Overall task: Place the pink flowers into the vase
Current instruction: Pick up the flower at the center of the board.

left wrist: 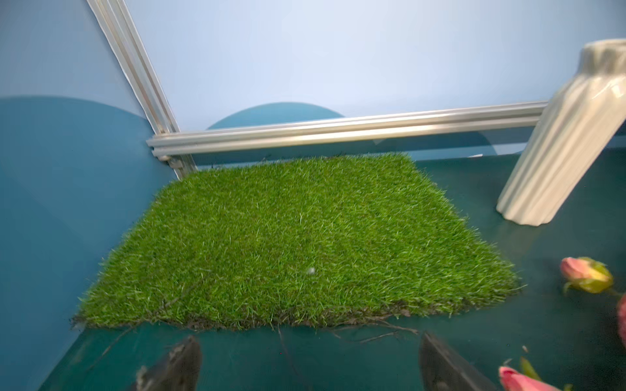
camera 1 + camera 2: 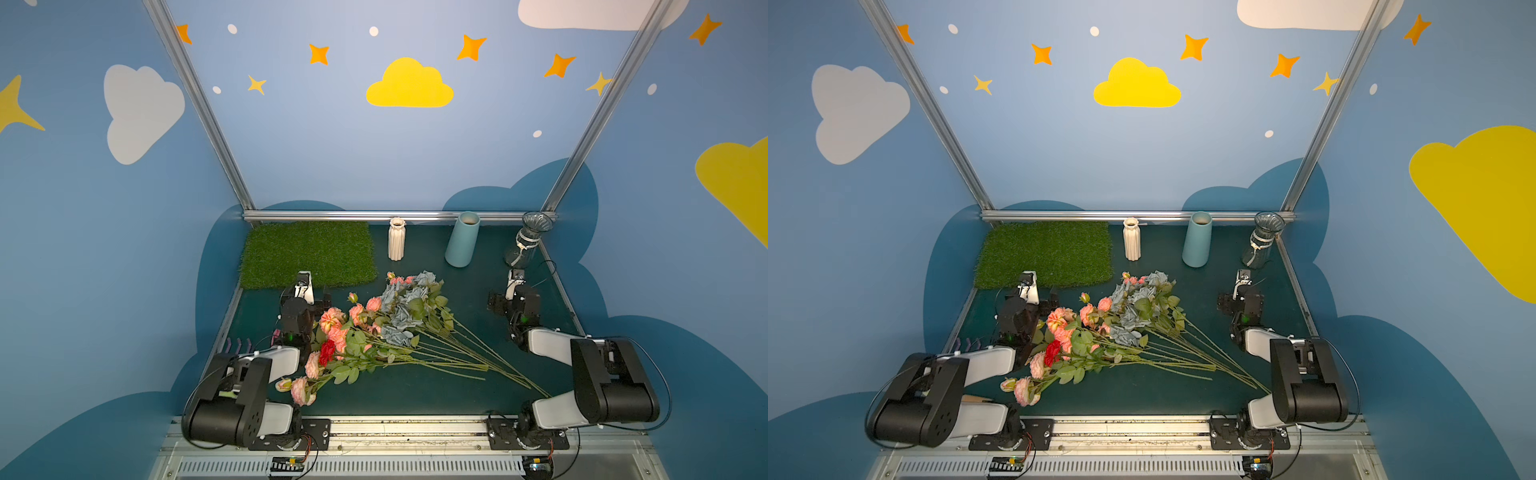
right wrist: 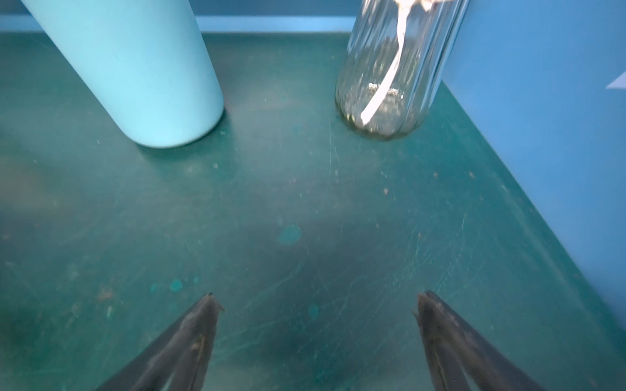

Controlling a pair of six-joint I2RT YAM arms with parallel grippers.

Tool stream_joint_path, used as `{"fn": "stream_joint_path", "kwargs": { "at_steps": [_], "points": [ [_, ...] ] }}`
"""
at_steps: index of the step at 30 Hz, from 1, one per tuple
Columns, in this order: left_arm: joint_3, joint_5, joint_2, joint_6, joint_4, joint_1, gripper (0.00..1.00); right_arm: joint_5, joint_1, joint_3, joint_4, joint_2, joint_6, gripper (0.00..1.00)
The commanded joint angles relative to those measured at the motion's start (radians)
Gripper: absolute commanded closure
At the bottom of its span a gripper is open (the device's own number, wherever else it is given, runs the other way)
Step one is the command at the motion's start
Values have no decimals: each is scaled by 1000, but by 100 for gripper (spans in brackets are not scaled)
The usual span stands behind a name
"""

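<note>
1. Between both grippers, the coral-pink artificial flowers on thin green stems [image 2: 332, 322] lie flat on the dark green tabletop [image 2: 415, 395].
2. Left gripper [image 1: 308, 342]: released, empty, blooms just beside it.
3. Right gripper [image 3: 316, 298]: released, empty; pale-blue tapered vase [image 3: 135, 67] stands ahead, apart.

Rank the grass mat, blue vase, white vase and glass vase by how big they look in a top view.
1. grass mat, by far the largest.
2. blue vase and glass vase: about equally tall, too close to rank.
3. white vase, the smallest.
All three vases stand at similar depth.
</note>
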Motion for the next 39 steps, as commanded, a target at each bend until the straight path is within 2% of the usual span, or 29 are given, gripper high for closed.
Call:
{"fn": "stream_joint_path", "kwargs": {
  "at_steps": [1, 4, 8, 9, 13, 16, 19, 20, 21, 24, 26, 28, 30, 33, 37, 39],
  "points": [
    [13, -41, -119, 35, -92, -8, 0, 5, 6, 23, -32, -12, -4, 7],
    [32, -61, -197, -12, -156, -10, 0, -1, 3, 27, -37, -11, -3, 7],
    [68, -67, -202, -62, -184, -12, 0, 24, 10, 25, 33, -20, -1, 7],
    [83, -59, -205, -83, -209, -13, 0, 23, 17, 39, -3, -42, -17, 7],
    [181, -23, -201, -183, -328, -40, 0, 59, 20, 225, -376, -143, -16, 7],
    [268, -49, -190, -227, -396, -105, 0, 50, 20, 322, -509, -208, 2, 7],
    [354, -163, -193, -331, -506, -178, 0, 56, 20, 355, -580, -258, 136, 7],
    [388, -219, -200, -404, -584, -201, 0, 59, 20, 353, -589, -275, 230, 7],
    [432, -243, -206, -456, -674, -219, 0, 40, 23, 350, -600, -289, 234, 7],
    [506, -273, -220, -510, -826, -272, 0, 102, 37, 380, -735, -315, 373, 7],
    [518, -255, -238, -573, -880, -279, 0, 123, 36, 392, -795, -325, 417, 7],
    [525, -217, -259, -645, -920, -279, 0, 165, 31, 421, -909, -350, 516, 7],
    [541, -189, -271, -696, -989, -277, 0, 106, 26, 420, -935, -380, 555, 7],
    [540, -191, -297, -817, -1070, -275, 0, -69, 31, 380, -871, -424, 510, 7],
    [550, -30, -278, -839, -1052, -234, 0, -173, 34, 385, -897, -441, 499, 7],
    [533, 55, -267, -811, -972, -220, 0, -216, 37, 392, -909, -445, 482, 7]
  ]
}}
